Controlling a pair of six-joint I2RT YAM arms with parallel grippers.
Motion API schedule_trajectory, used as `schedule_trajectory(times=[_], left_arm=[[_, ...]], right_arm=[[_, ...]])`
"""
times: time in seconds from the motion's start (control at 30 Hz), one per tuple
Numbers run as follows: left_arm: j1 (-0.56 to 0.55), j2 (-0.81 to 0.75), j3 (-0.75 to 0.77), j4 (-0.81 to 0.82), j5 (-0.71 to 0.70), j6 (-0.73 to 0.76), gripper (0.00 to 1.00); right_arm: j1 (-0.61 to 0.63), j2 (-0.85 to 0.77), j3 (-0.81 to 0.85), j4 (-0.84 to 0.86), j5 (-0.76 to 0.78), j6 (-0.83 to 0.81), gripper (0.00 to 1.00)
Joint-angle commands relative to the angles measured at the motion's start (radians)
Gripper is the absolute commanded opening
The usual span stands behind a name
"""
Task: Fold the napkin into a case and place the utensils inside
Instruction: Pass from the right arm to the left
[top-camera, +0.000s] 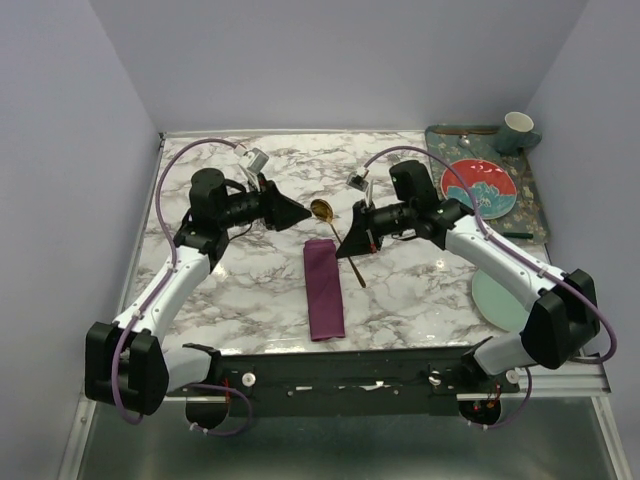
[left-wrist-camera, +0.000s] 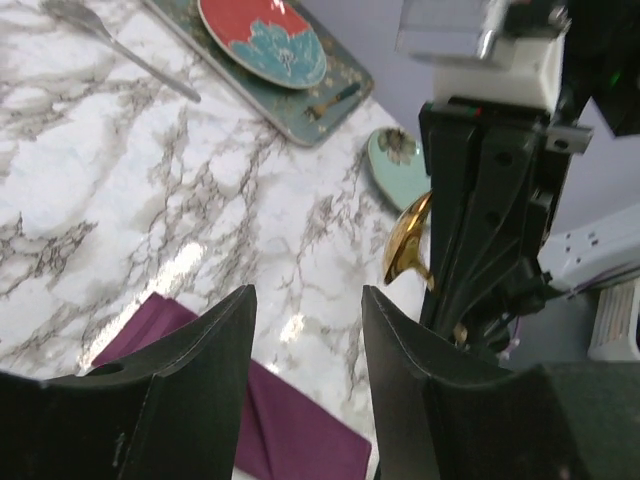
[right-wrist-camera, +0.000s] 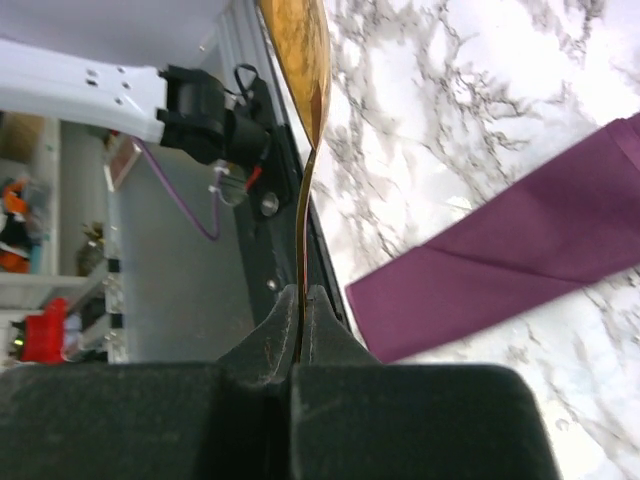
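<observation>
A: Biggest first. Where's the case?
B: The case (top-camera: 323, 290) lies flat mid-table (top-camera: 230, 290), long axis near-to-far. Can't tell which end is the open one.
A: Grippers?
B: Left gripper (top-camera: 288, 211) has jaws apart and empty, past the case's far-left. Right gripper (top-camera: 352, 243) is clamped on the spoon (top-camera: 322, 210) handle, just right of the far end.
A: Spoon axis?
B: Diagonal, bowl far-left, skewed off the case axis. Likely needs lining up. Fork (left-wrist-camera: 130, 55) sits well apart, by the tray (left-wrist-camera: 300, 110).

No lettering is legible anywhere (the red plate (top-camera: 478, 187) seems merely patterned).
</observation>
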Motion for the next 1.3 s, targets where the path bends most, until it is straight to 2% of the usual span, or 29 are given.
schedule_trajectory(times=[0.0, 0.1, 0.37, 0.47, 0.7, 0.87, 0.97, 1.27], left_arm=[[0.005, 0.006, -0.017, 0.332, -0.081, -0.247, 0.57], [0.004, 0.028, -0.024, 0.398, -0.065, -0.286, 0.54], [0.001, 0.052, 0.001, 0.409, -0.021, -0.286, 0.48], [0.007, 0.043, -0.005, 0.396, -0.031, -0.291, 0.50], [0.030, 0.043, -0.039, 0.504, 0.019, -0.389, 0.54], [0.027, 0.064, -0.033, 0.442, 0.034, -0.348, 0.54], [0.010, 0.083, -0.014, 0.399, 0.060, -0.308, 0.50], [-0.015, 0.103, 0.029, 0.239, 0.082, -0.197, 0.31]], right_arm=[[-0.004, 0.028, -0.021, 0.160, -0.113, 0.184, 0.01], [-0.003, 0.029, -0.032, 0.182, -0.140, 0.207, 0.01], [-0.004, 0.037, -0.055, 0.212, -0.150, 0.239, 0.01], [-0.004, 0.035, -0.060, 0.214, -0.147, 0.244, 0.01], [-0.007, 0.029, -0.081, 0.225, -0.140, 0.248, 0.01], [-0.009, 0.043, -0.060, 0.226, -0.145, 0.255, 0.01], [-0.009, 0.051, -0.056, 0.234, -0.148, 0.264, 0.01], [-0.009, 0.058, -0.066, 0.255, -0.162, 0.285, 0.01]])
